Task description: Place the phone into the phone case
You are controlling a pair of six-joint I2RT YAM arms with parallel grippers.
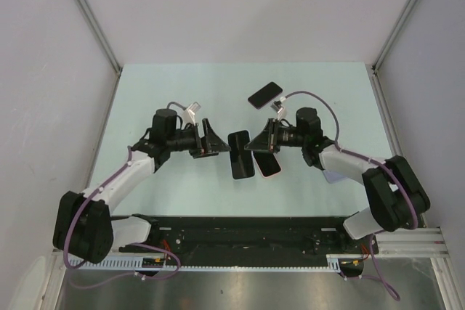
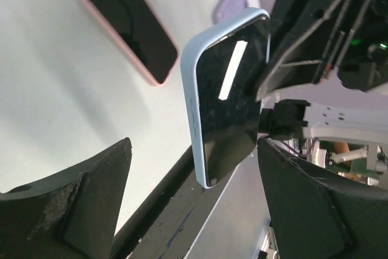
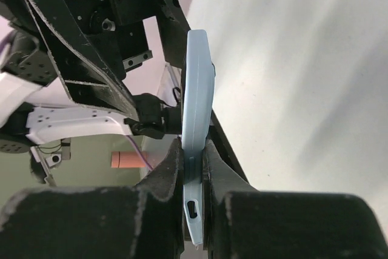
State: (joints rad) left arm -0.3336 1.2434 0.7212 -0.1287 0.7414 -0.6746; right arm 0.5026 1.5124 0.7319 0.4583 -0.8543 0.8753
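A phone with a light blue rim and black screen (image 1: pixel 240 156) is held roughly flat above the table by my right gripper (image 1: pixel 252 146), which is shut on its right-hand long edge. In the right wrist view the gripper (image 3: pixel 193 150) clamps the blue edge (image 3: pixel 197 83) near the charging port. My left gripper (image 1: pixel 216 140) is open, facing the phone from the left. In the left wrist view the phone (image 2: pixel 233 95) is between that gripper's spread fingers (image 2: pixel 193 145), touching neither. A pink-rimmed case or phone with a dark face (image 1: pixel 267 162) lies flat on the table (image 2: pixel 130 25).
A black phone or case (image 1: pixel 264 94) lies flat farther back on the pale green table (image 1: pixel 182 92). A lavender item (image 2: pixel 231 1) lies beyond the pink one, partly under the right arm (image 1: pixel 330 175). Grey walls close in the sides and back.
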